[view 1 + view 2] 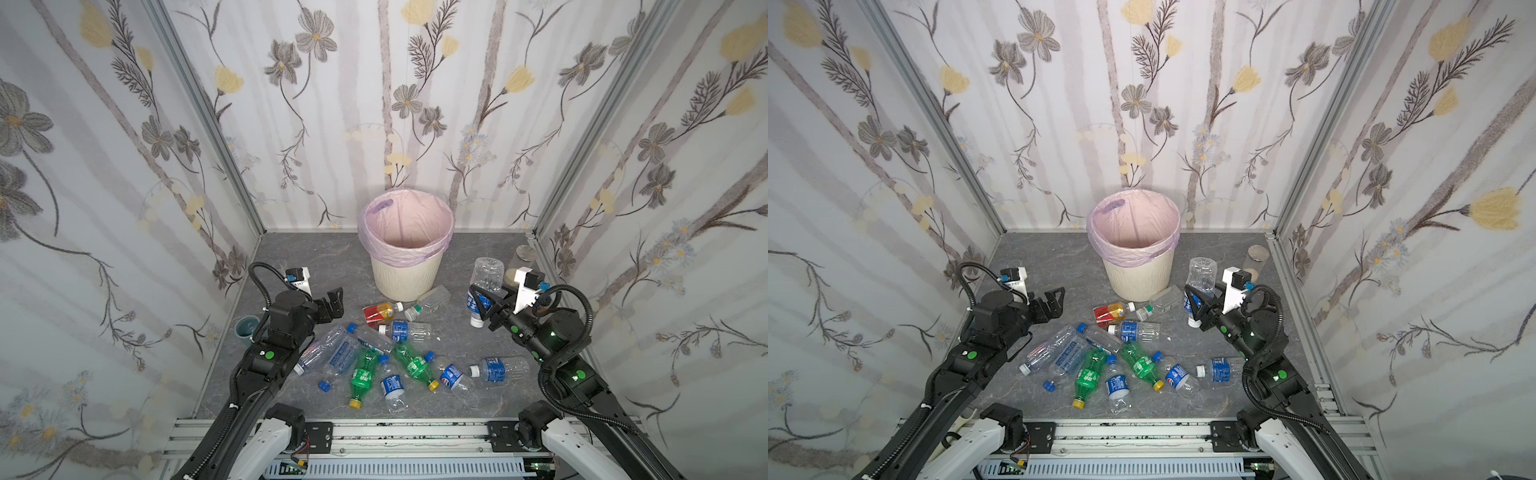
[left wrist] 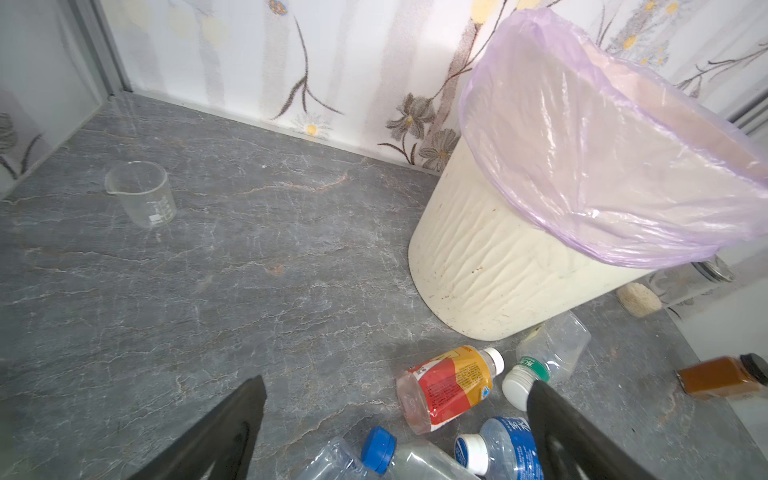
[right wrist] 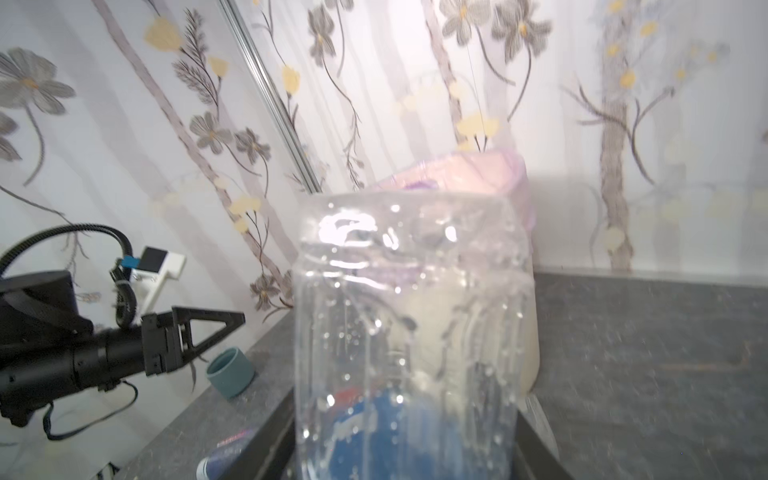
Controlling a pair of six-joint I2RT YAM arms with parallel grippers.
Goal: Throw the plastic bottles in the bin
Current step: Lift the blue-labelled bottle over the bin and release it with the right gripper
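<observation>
Floral walls are enclosing a grey marbled worktop (image 1: 291,266). The right arm (image 1: 552,332) is reaching forward, its right jaws gripping a clear blue-labelled bottle (image 1: 486,276) cap-down, raised beside the bin (image 1: 405,270). The left arm (image 1: 286,320) is hovering, left jaws spread wide. Other bottles (image 1: 386,361) are lying mid-worktop. Only the left wrist view is showing an amber jar (image 2: 723,376).

Glossy clear plastic bottles (image 1: 405,330), ribbed matt plastic bin (image 1: 403,276), veined matt stone-look tabletop (image 1: 316,259).
</observation>
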